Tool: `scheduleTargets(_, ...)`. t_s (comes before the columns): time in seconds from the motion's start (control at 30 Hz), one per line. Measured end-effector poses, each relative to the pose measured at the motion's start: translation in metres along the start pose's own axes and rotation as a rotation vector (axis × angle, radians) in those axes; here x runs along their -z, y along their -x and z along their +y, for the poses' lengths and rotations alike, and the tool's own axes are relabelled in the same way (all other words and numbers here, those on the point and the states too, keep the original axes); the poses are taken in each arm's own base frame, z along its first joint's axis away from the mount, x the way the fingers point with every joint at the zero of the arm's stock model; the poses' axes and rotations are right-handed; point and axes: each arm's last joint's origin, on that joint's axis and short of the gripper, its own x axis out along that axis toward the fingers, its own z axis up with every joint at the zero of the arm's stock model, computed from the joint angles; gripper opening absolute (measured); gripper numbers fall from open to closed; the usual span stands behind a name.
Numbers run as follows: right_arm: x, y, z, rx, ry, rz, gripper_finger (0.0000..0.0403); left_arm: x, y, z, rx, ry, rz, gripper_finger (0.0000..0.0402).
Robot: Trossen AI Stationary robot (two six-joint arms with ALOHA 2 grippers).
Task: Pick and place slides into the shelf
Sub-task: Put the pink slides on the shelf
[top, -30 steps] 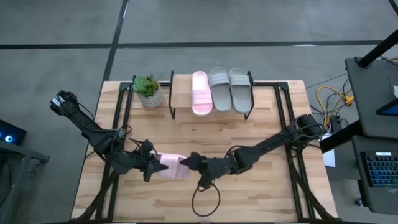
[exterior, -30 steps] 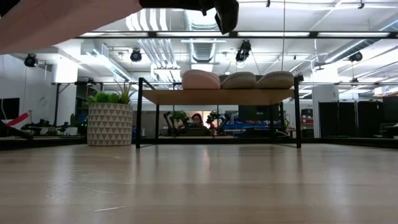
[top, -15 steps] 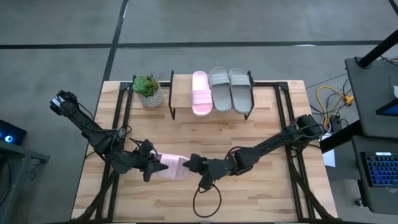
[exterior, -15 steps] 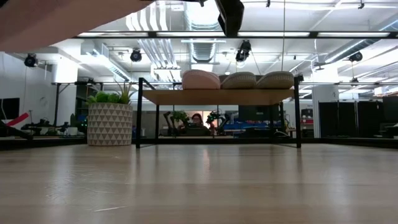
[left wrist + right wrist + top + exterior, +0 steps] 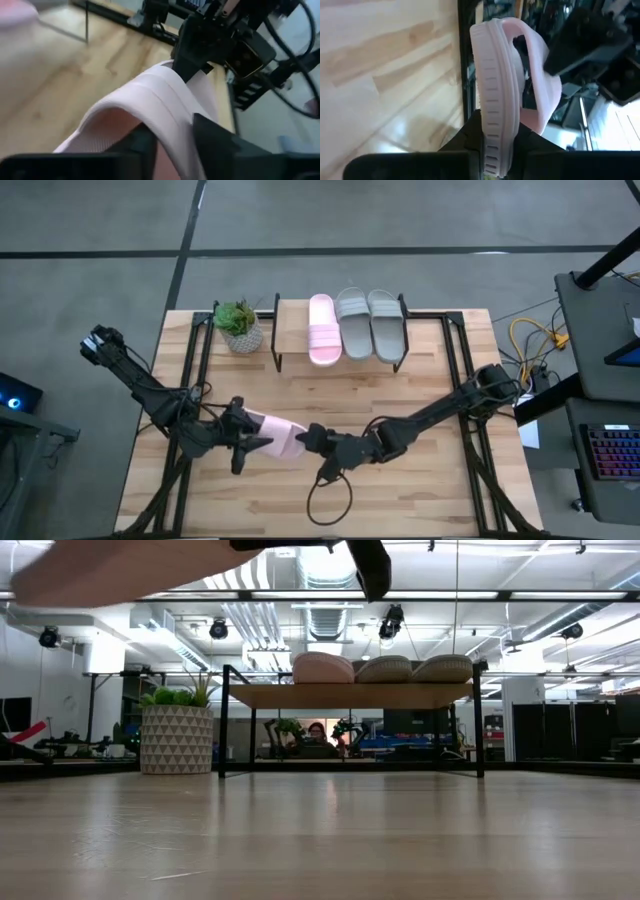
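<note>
A pale pink slide (image 5: 278,434) hangs above the table's near middle between my two grippers, and shows as a pink shape at the low view's top (image 5: 120,565). My right gripper (image 5: 305,440) is shut on it from the right. My left gripper (image 5: 252,442) stands at its left end, open, with the wide strap (image 5: 165,100) running between its fingers. On the shelf (image 5: 290,315) at the far side lie a second pink slide (image 5: 322,328) and two grey slides (image 5: 352,323) (image 5: 385,325), soles down on the plank. My right gripper pinches the sole's end (image 5: 492,120) between its two fingers, one on each flat face, so the ribbed side wall shows between them. The fingers come level from the table's right. The slide hangs roughly flat, sole down, clear of the table. My left gripper: whether its fingers (image 5: 215,145) touch the strap, I cannot tell.
A potted plant (image 5: 238,325) stands left of the shelf at the far left. The shelf's left part beside the pink slide is bare plank. A black cable loop (image 5: 330,498) hangs below my right arm near the front edge. Bare tabletop (image 5: 400,380) lies between the grippers and the shelf.
The pink slide has turned between the grippers: its left end has swung toward the far edge, and it now lies slanted instead of level. Both arms have stayed almost in place.
</note>
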Motion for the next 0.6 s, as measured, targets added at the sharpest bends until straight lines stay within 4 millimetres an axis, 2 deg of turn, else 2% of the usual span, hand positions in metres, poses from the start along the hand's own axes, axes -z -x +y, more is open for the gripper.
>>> scheduleTargets(0.13,0.001,0.0,0.001,0.007,-0.022,0.063,0.003,-0.005,0.006,0.003,-0.034,-0.117,-0.048,0.0179)
scheduleTargets(0.27,0.001,0.002,0.002,0.009,-0.073,0.122,0.003,-0.013,0.014,0.007,-0.032,-0.197,-0.082,0.0231)
scheduleTargets(0.43,0.001,0.007,0.001,0.036,-0.153,0.196,0.003,-0.021,0.025,0.011,-0.018,-0.331,-0.115,0.0246)
scheduleTargets(0.6,0.003,0.017,-0.007,0.067,-0.289,0.22,0.003,-0.024,0.03,0.014,-0.065,-0.6,-0.132,0.0246)
